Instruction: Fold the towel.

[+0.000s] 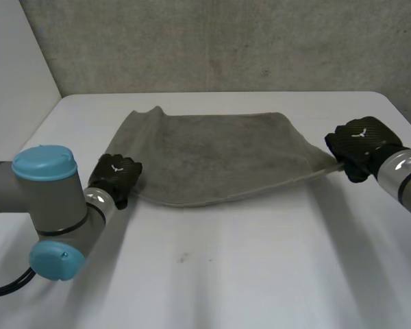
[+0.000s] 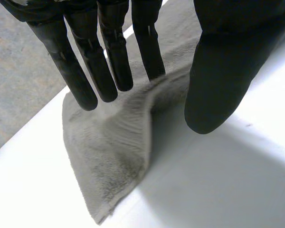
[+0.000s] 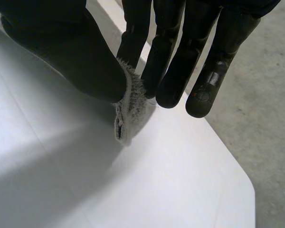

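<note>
First fold under way. Towel [image 1: 219, 154] is spread on the tabletop [image 1: 226, 274], with its near edge raised and sagging between the hands. Left hand [image 1: 116, 177] pinches the towel's near-left corner, straight fingers against thumb. Right hand [image 1: 359, 145] pinches the near-right corner the same way. Next, likely: carry both corners level to the towel's far edge. Grey terry, nappy, limp, roughly rectangular.

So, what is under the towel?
The left hand and the right hand pinch near corners of the towel, so that edge hangs raised; under it white table shows. The far part covers whatever lies below.
</note>
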